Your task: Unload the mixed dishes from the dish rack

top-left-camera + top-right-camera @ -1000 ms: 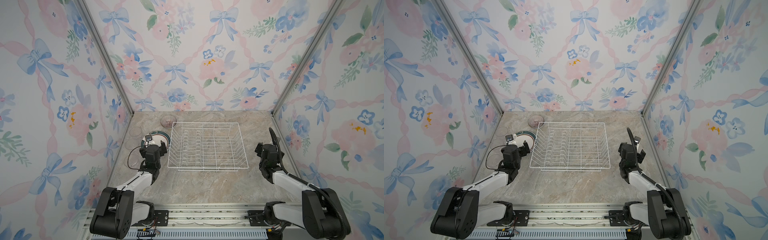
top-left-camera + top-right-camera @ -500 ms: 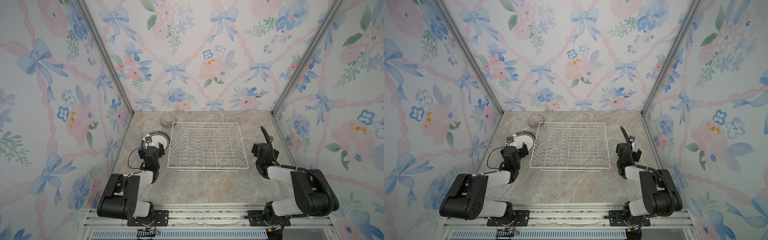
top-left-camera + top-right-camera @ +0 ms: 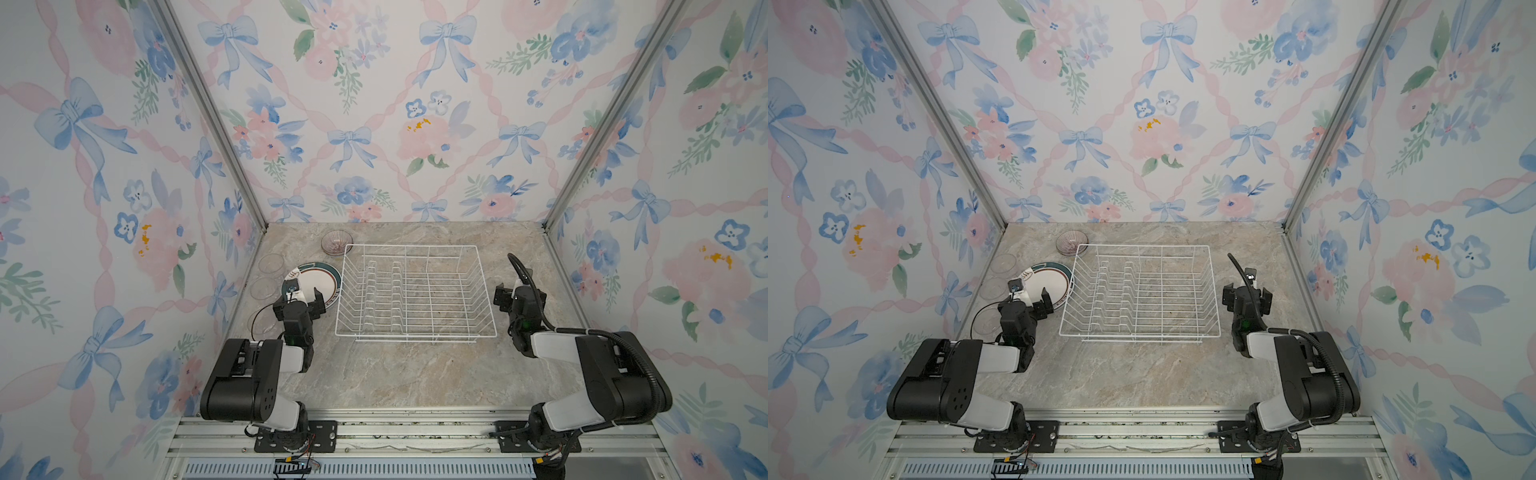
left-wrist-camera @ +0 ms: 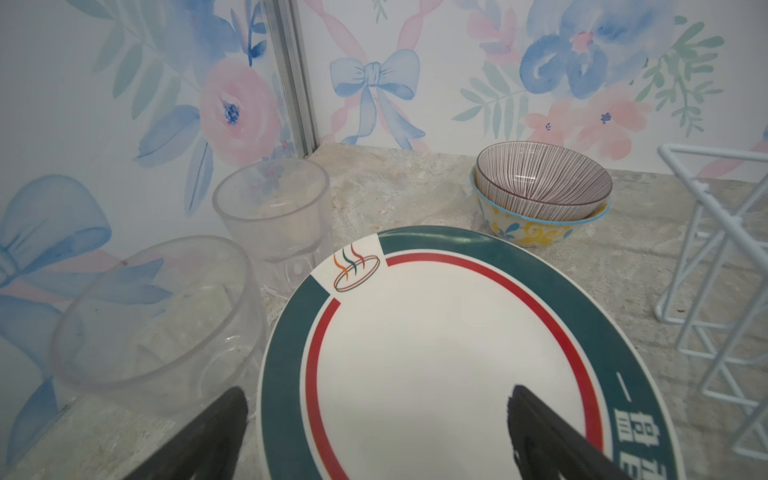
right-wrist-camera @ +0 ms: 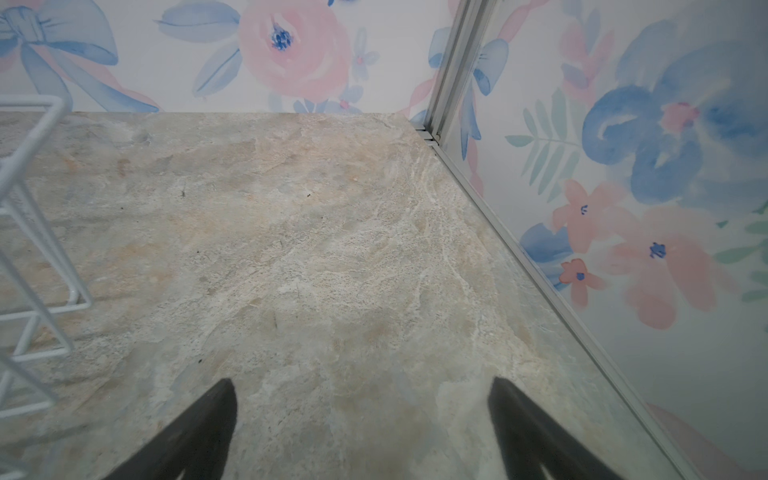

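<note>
The white wire dish rack [image 3: 415, 295] [image 3: 1140, 291] stands mid-table with nothing in it. Left of it lies a teal-rimmed plate [image 3: 320, 280] [image 4: 436, 353]. My left gripper [image 3: 302, 300] [image 4: 376, 397] hovers open over the plate's near edge and holds nothing. A purplish striped bowl [image 4: 540, 178] [image 3: 336, 242] sits nested in the yellow-blue bowl [image 4: 528, 228] at the rack's far left corner. Clear glass cups [image 4: 270, 208] [image 4: 153, 311] stand along the left wall. My right gripper [image 3: 517, 293] [image 5: 361, 385] is open over bare table right of the rack.
Floral walls close in the table on three sides, with metal corner posts [image 3: 216, 120] [image 3: 602, 120]. A third glass cup [image 3: 262, 324] sits beside my left arm. A corner of the rack [image 5: 29, 232] shows in the right wrist view. The marble tabletop [image 3: 395, 374] runs to the front rail.
Both arms have folded down and back toward their bases. The right gripper shifted slightly toward the rack. Both grippers stayed open, and no dish moved.
</note>
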Action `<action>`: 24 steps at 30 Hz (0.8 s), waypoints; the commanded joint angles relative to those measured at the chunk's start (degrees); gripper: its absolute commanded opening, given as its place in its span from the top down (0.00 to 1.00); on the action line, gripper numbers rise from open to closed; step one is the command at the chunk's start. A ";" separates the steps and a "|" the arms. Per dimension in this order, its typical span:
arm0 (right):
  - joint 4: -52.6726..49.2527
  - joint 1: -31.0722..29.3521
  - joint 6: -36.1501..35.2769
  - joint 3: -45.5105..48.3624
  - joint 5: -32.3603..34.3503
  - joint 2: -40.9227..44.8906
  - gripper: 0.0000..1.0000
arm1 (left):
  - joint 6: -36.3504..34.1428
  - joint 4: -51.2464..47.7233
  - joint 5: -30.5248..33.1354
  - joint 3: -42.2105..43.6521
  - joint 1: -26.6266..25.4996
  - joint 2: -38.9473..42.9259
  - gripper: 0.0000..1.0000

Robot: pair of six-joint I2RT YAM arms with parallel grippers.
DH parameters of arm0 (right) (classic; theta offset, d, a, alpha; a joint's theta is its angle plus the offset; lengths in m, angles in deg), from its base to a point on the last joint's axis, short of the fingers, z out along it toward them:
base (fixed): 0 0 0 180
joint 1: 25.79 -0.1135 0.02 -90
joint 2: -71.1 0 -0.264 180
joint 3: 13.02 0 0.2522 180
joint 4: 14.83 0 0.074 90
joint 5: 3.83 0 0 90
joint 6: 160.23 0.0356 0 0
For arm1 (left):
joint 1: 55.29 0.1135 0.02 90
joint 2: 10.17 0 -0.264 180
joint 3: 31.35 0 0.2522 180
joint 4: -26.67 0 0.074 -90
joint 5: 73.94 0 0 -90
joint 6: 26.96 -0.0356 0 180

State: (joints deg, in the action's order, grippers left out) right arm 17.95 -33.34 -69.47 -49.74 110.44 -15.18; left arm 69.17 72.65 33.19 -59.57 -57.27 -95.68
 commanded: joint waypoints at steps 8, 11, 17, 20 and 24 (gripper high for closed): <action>8.68 0.72 -0.57 1.91 -3.46 -2.77 0.03 | -3.48 8.54 -6.14 0.63 -0.70 -3.67 0.02; 7.48 2.28 0.70 1.52 -5.48 -2.58 0.03 | -3.94 8.64 -5.57 0.75 -1.18 -3.69 0.02; 7.76 2.27 0.72 1.54 -5.55 -2.58 0.03 | -4.37 8.92 -5.31 0.82 -1.54 -3.87 0.02; 7.77 2.29 0.72 1.57 -5.55 -2.60 0.03 | -4.37 8.90 -5.31 0.73 -1.54 -3.96 0.02; 7.77 2.29 0.74 1.63 -5.55 -2.60 0.03 | -4.36 8.94 -5.34 0.74 -1.54 -3.96 0.02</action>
State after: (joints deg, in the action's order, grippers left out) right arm 24.64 -31.44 -69.38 -47.34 105.39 -17.84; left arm 65.96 80.20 28.36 -59.46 -58.32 -98.90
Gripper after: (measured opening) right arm 0.966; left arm 0.979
